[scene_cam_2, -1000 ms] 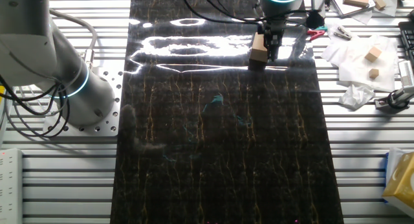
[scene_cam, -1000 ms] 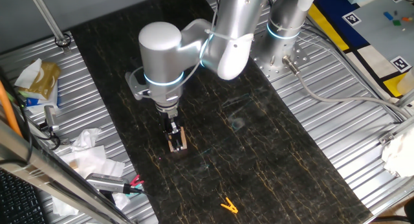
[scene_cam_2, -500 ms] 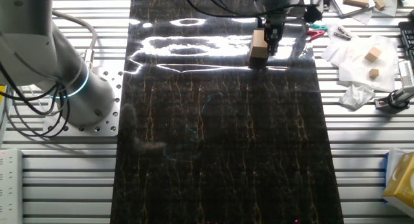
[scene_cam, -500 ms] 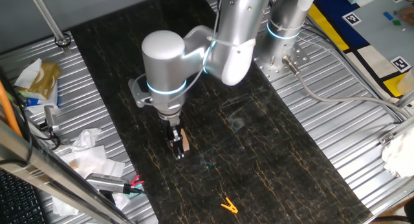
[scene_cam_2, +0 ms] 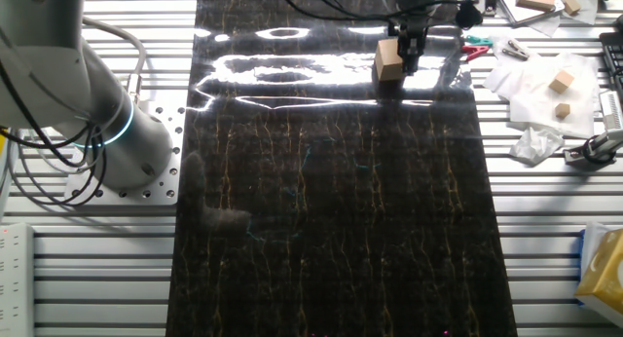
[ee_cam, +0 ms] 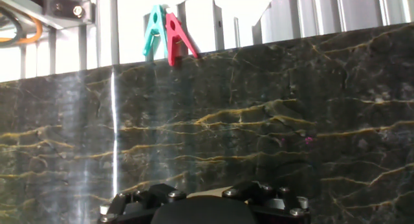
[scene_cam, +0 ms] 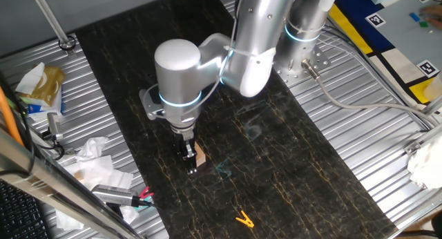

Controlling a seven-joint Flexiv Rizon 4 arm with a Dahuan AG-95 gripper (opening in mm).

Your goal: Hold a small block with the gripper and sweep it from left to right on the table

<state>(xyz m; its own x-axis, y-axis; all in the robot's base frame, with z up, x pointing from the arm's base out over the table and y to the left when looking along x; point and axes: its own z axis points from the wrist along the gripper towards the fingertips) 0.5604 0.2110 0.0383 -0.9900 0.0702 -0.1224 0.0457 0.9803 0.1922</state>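
1. One fixed view: the gripper [scene_cam: 189, 158] points straight down at the black veined bench [scene_cam: 290, 163]. Its fingers are closed on the small wooden block [scene_cam: 199, 158], which sits at the bench surface near the left edge. The blue ring [scene_cam: 181, 99] glows on the wrist above. A yellow clip [scene_cam: 243, 219] lies on the bench, well apart from the block.
2. The other fixed view: the gripper [scene_cam_2: 407, 55] holds the block [scene_cam_2: 388, 59] at the far end of the bench [scene_cam_2: 331, 230], close to its right edge. Whether the block touches the surface cannot be told here. Crumpled tissue [scene_cam_2: 531, 84] with two spare wooden cubes [scene_cam_2: 562, 81] rests on the ribbed metal sheet [scene_cam_2: 555, 220] beside the bench.
3. Hand view: the gripper body [ee_cam: 207, 199] fills the bottom edge; the fingers and block are hidden. A teal clip [ee_cam: 154, 31] and a red clip [ee_cam: 178, 31] lie beyond the bench [ee_cam: 259, 140] edge.
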